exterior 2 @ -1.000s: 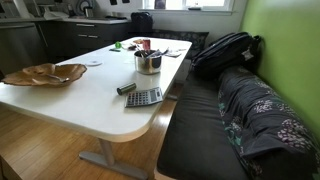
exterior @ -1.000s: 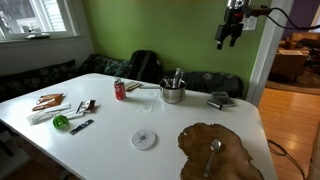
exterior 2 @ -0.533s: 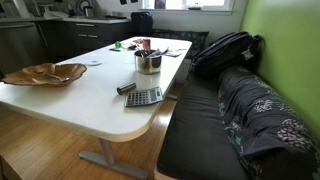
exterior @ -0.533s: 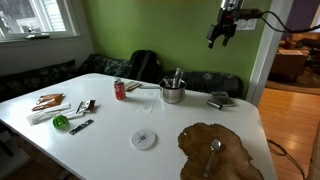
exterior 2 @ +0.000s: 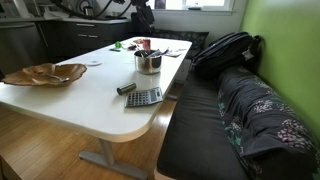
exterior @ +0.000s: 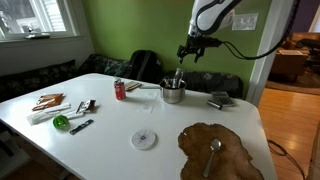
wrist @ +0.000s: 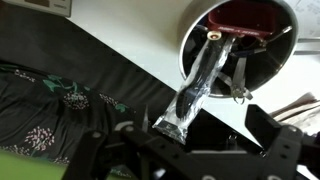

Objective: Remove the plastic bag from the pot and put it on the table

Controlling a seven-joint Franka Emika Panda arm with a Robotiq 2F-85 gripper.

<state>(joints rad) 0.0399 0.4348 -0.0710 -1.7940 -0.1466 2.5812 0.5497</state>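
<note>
A small metal pot point(exterior: 173, 93) stands at the back of the white table point(exterior: 110, 125); it also shows in the other exterior view point(exterior 2: 148, 63). A clear plastic bag point(exterior: 178, 76) with dark contents sticks up out of it. My gripper point(exterior: 189, 50) hangs open and empty above the pot, a little to its right. In the wrist view the pot point(wrist: 262, 55) is at the top right, and the bag point(wrist: 192, 88) leans out over its rim toward my gripper point(wrist: 200, 150). The jaws stand wide apart, and the bag's lower end lies just ahead of them, not held.
A red can point(exterior: 120, 89) stands left of the pot and a calculator point(exterior: 219, 99) right of it. A wooden bowl with a spoon point(exterior: 215, 150), a white disc point(exterior: 144, 138) and small tools point(exterior: 70, 115) lie nearer the front. A dark bench with a backpack point(exterior 2: 225, 50) runs behind the table.
The arm has swung left and down from high at the upper right to just above the pot. Nothing on the table has moved.
</note>
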